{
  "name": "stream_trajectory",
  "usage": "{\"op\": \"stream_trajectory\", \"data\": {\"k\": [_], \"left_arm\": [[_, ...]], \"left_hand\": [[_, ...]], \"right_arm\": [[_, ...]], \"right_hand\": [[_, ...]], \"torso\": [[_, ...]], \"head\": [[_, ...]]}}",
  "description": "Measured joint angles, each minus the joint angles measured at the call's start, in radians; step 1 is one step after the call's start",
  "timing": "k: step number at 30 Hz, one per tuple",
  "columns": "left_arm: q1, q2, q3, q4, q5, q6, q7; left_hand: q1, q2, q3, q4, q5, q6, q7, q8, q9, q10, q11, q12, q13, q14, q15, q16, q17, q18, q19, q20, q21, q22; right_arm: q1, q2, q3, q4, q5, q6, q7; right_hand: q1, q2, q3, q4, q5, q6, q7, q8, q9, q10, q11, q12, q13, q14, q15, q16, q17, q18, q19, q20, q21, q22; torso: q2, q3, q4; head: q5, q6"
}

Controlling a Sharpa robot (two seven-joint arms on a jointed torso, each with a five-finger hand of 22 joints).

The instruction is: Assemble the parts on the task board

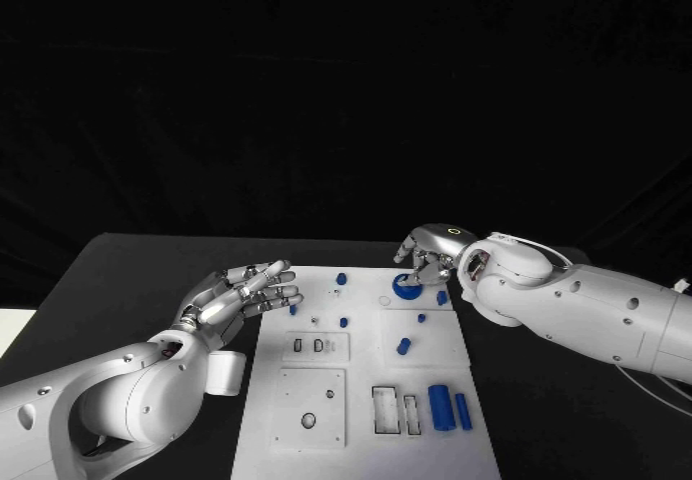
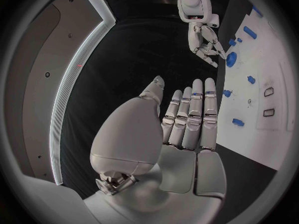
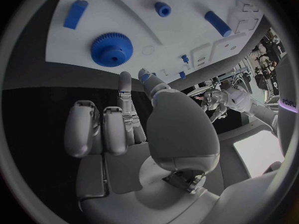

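Flat on the task board (image 1: 325, 400), the blue gear (image 1: 408, 291) lies beneath the empty, loosely spread right hand (image 1: 428, 256).

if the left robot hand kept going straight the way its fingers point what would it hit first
Probably the small blue peg at the near left edge of the white task board. The left robot hand lies flat and open, fingers aimed across the board. Its height above the board is unclear, so it might pass over.

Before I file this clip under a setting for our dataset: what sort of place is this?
Most likely a robotics lab test bench. A black table against a dark backdrop carries a white task board with cut-out slots and small blue parts such as a gear, and two robot hands, left and right, work over it.
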Motion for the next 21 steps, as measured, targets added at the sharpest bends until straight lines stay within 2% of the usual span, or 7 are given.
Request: {"op": "stream_trajectory", "data": {"k": [1, 2, 4, 7, 10, 19, 21], "left_arm": [[0.000, 0.000, 0.000, 0.000, 0.000, 0.000, 0.000], [0.000, -0.001, 0.000, 0.000, 0.000, 0.000, -0.001], [0.000, -0.001, 0.000, 0.000, 0.000, 0.000, -0.001], [0.000, -0.002, 0.000, 0.000, 0.000, 0.000, -0.002], [0.000, -0.002, 0.000, -0.001, 0.000, 0.000, -0.002], [0.000, -0.001, 0.000, -0.002, 0.000, 0.000, -0.004], [0.000, -0.001, 0.000, -0.003, 0.000, 0.000, -0.005]], "left_hand": [[0.000, 0.000, 0.000, 0.000, 0.000, 0.000, 0.000, 0.000, 0.000, 0.000, 0.000, 0.000, 0.000, 0.000, 0.000, 0.000, 0.000, 0.000, 0.000, 0.000, 0.000, 0.000], [0.000, 0.000, 0.000, 0.000, 0.000, 0.000, 0.000, 0.000, 0.000, 0.000, 0.000, 0.000, 0.000, 0.000, 0.000, 0.000, 0.000, 0.000, 0.000, 0.000, 0.000, 0.000], [0.000, 0.000, -0.002, -0.002, 0.000, 0.000, 0.000, 0.000, 0.000, 0.000, 0.000, 0.000, 0.000, 0.000, 0.000, 0.000, 0.000, 0.000, 0.000, 0.000, 0.000, -0.001], [0.000, 0.000, 0.000, -0.006, 0.000, 0.000, 0.000, 0.000, 0.000, 0.000, 0.000, 0.000, 0.000, 0.000, 0.000, 0.000, 0.001, 0.000, 0.000, 0.000, -0.004, -0.001], [0.000, 0.000, 0.000, -0.006, 0.000, 0.000, 0.000, 0.000, 0.000, 0.000, 0.000, 0.000, 0.000, 0.000, 0.000, 0.000, 0.001, 0.000, 0.000, 0.000, -0.004, -0.001], [0.000, 0.000, 0.000, -0.006, 0.000, 0.000, 0.000, 0.000, 0.000, 0.000, 0.000, 0.000, 0.000, 0.000, 0.000, 0.000, 0.001, 0.000, 0.000, 0.000, -0.004, -0.001], [0.000, 0.000, 0.000, -0.006, 0.000, 0.000, 0.000, 0.000, 0.000, 0.000, 0.000, 0.000, 0.000, 0.000, 0.000, 0.000, 0.001, 0.000, 0.000, 0.000, -0.004, -0.001]], "right_arm": [[-0.001, -0.006, 0.000, 0.001, 0.011, 0.006, -0.007], [-0.001, -0.010, 0.000, 0.001, 0.017, 0.010, -0.012], [-0.004, -0.016, 0.000, 0.001, 0.028, 0.020, -0.024], [-0.006, -0.020, 0.000, -0.002, 0.036, 0.031, -0.037], [-0.007, -0.021, 0.000, -0.008, 0.041, 0.041, -0.050], [-0.008, 0.000, 0.000, -0.027, 0.048, 0.062, -0.069], [-0.009, 0.006, 0.000, -0.031, 0.048, 0.066, -0.070]], "right_hand": [[0.000, 0.000, -0.040, 0.026, 0.012, 0.000, 0.000, 0.001, 0.001, -0.003, -0.003, 0.131, 0.150, -0.001, -0.004, 0.010, 0.018, -0.015, 0.004, -0.004, 0.008, 0.013], [0.004, 0.004, -0.067, 0.046, 0.018, 0.000, 0.000, 0.002, 0.001, -0.010, -0.006, 0.243, 0.277, -0.001, -0.004, 0.018, 0.032, -0.015, 0.008, 0.000, 0.014, 0.023], [0.017, 0.017, -0.106, 0.085, 0.021, -0.005, -0.005, 0.005, 0.002, -0.022, 0.001, 0.415, 0.470, -0.001, -0.004, 0.031, 0.057, -0.015, 0.011, 0.003, 0.023, 0.038], [0.036, 0.020, -0.141, 0.126, 0.025, -0.005, -0.005, 0.009, 0.004, -0.026, 0.006, 0.599, 0.672, -0.001, -0.004, 0.047, 0.090, -0.014, 0.013, 0.005, 0.033, 0.056], [0.042, 0.026, -0.147, 0.152, 0.027, -0.005, -0.005, 0.012, 0.004, -0.026, 0.006, 0.670, 0.754, 0.002, 0.000, 0.057, 0.113, -0.015, 0.016, 0.004, 0.040, 0.071], [0.058, 0.034, -0.154, 0.173, 0.037, -0.005, -0.005, 0.020, 0.006, -0.019, 0.006, 0.749, 0.846, 0.002, 0.000, 0.079, 0.118, -0.014, 0.029, 0.007, 0.057, 0.105], [0.058, 0.034, -0.154, 0.173, 0.037, -0.005, -0.005, 0.020, 0.006, -0.019, 0.006, 0.766, 0.864, 0.002, 0.000, 0.083, 0.118, -0.030, 0.029, 0.007, 0.057, 0.110]], "torso": [[0.000, 0.0010, -0.0012], [0.000, 0.0012, -0.0018], [0.001, 0.0018, -0.0027], [0.001, 0.0017, -0.0030], [0.001, 0.0012, -0.0029], [0.001, 0.0007, -0.0011], [0.001, 0.0001, -0.0006]], "head": [[0.001, 0.000], [0.001, 0.000], [0.002, 0.000], [0.000, 0.001], [-0.002, 0.001], [-0.007, 0.000], [-0.007, -0.001]]}}
